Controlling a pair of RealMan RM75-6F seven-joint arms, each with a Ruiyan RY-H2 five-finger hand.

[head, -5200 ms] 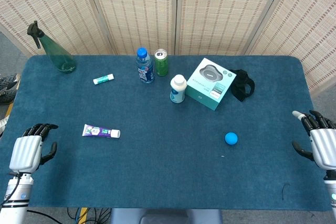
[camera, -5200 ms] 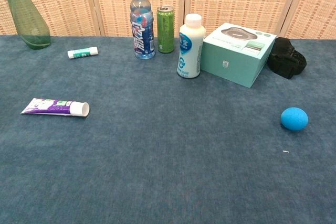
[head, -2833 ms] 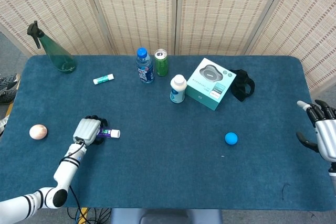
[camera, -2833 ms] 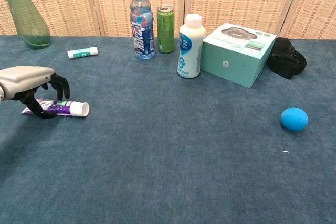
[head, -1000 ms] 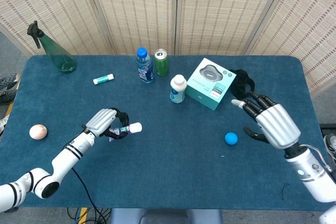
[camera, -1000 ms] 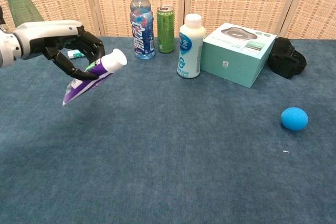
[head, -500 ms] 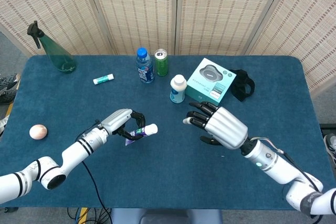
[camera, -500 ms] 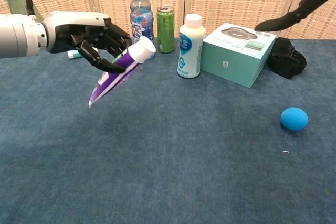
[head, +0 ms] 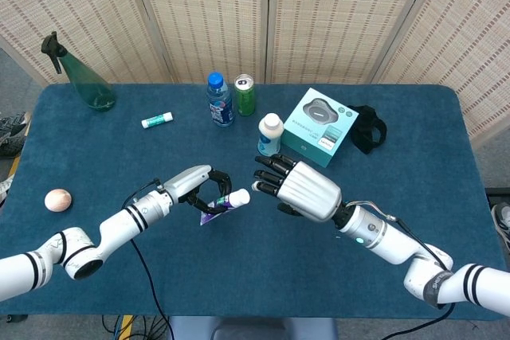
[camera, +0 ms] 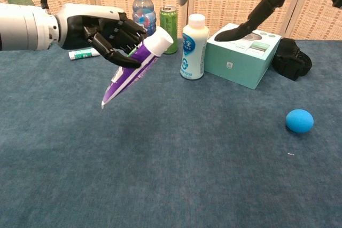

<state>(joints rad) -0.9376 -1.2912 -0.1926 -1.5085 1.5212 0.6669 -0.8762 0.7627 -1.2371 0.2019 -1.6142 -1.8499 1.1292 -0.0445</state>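
I've got the toothpaste tube (head: 221, 203) up off the table, over the middle of the surface a bit toward the front edge, white cap end pointing at my right hand, purple crimped end tilted down. My left hand (head: 194, 184) holds it, fingers (camera: 115, 37) curled around the tube just behind the cap. My right hand (head: 296, 187) hangs just beside the cap, fingers (head: 268, 174) spread and pointing at it, holding nothing; can't tell if a fingertip touches the cap. In the chest view its fingers and part of its palm show at the top edge.

Surface is a dark blue felt-like cloth over the table (head: 239, 276). Behind my hands, near the back edge: white bottle (head: 270, 134), teal box (head: 319, 127) just beside it, black strap bundle (head: 366, 128) touching the box's far side. Blue-capped water bottle (head: 219, 100) and green can (head: 245, 94) stand side by side near the back-edge middle. Small white stick (head: 157, 120) lies left of them. Green spray bottle (head: 83, 80) at the back left corner. Pale ball (head: 57, 200) near the left edge. Blue ball (camera: 299, 120) toward the right side, seen only in the chest view.

Room: woven folding screen panels (head: 207, 13) behind the back edge, grey floor (head: 12, 85) past the left edge.
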